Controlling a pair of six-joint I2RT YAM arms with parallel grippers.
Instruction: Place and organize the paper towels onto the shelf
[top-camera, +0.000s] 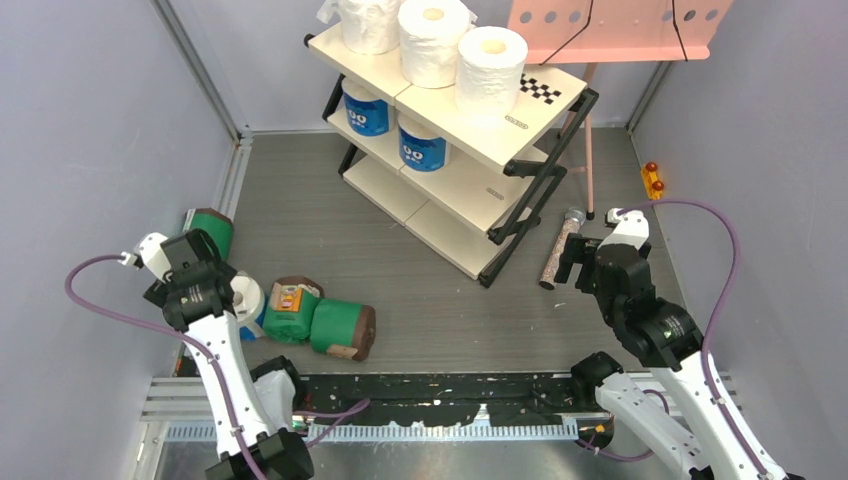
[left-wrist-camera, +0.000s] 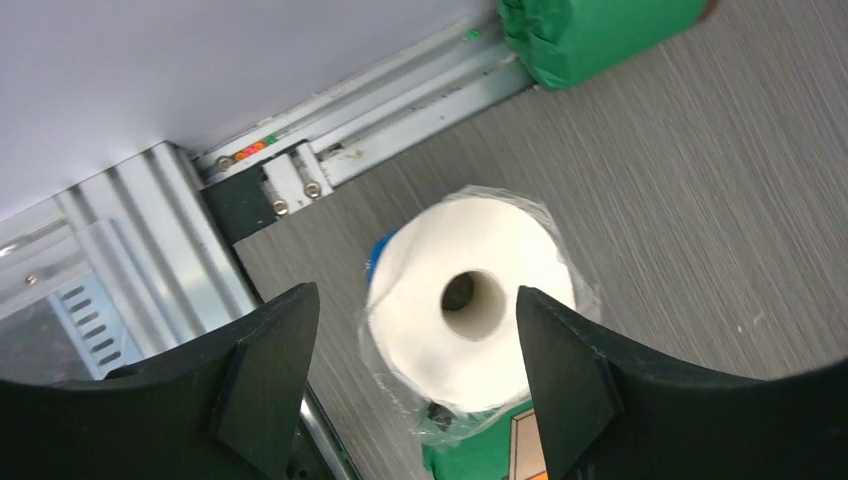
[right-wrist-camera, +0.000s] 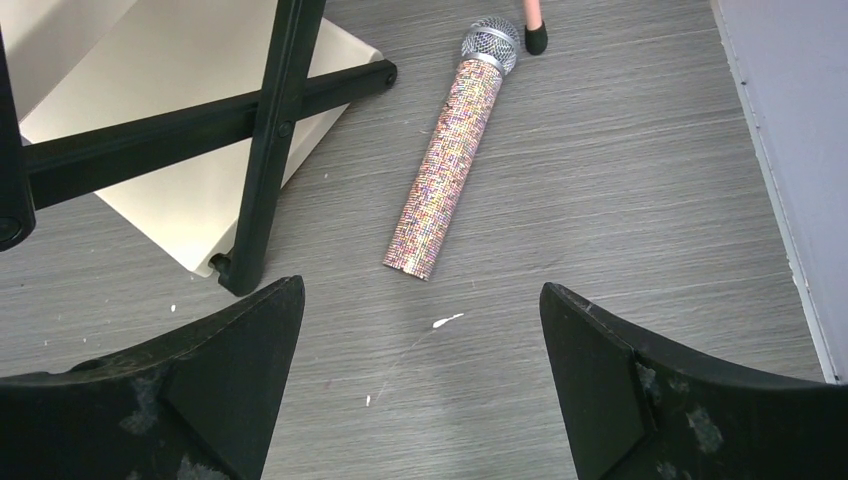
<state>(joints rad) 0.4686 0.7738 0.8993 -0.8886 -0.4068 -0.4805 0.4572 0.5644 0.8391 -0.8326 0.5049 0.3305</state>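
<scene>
Blue-wrapped roll (top-camera: 248, 298) half hidden under left arm (top-camera: 215, 340)

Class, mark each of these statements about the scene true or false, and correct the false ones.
1. Three white rolls stand on the top board of the shelf. True.
2. The middle board holds three blue rolls. False: it holds two.
3. A green roll sits on the bottom board. False: that board is bare; the green rolls lie on the floor.
4. The left gripper is open above a wrapped roll standing on end. True.
5. The right gripper holds the microphone. False: it is open, and the microphone lies on the floor.
</scene>
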